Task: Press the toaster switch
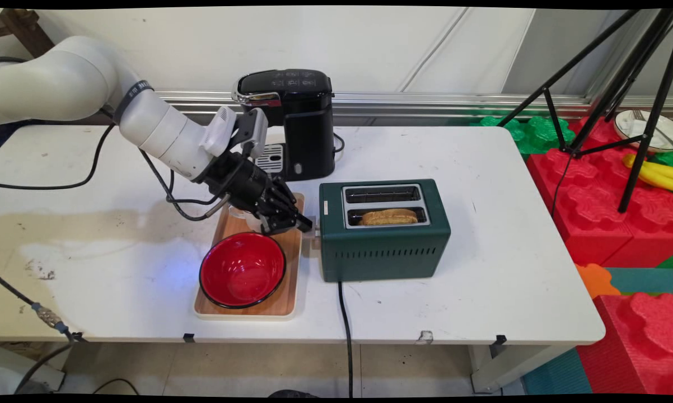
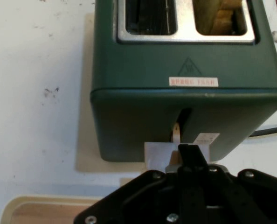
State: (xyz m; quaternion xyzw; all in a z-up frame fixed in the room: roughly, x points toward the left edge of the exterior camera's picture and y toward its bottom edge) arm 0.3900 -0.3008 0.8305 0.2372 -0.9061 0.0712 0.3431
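Gripper at the toaster's lever

Gripper reaches in low from the left, its fingers drawn together with no gap between them, the tip resting on the pale lever tab that juts from the slot in the end face of the green toaster. Nothing is clamped between the fingers. The toaster stands near the middle of the white surface, a slice of bread sitting in its nearer slot. Just left of it lies a wooden tray carrying a red bowl. A black coffee machine stands behind, towards the wall.
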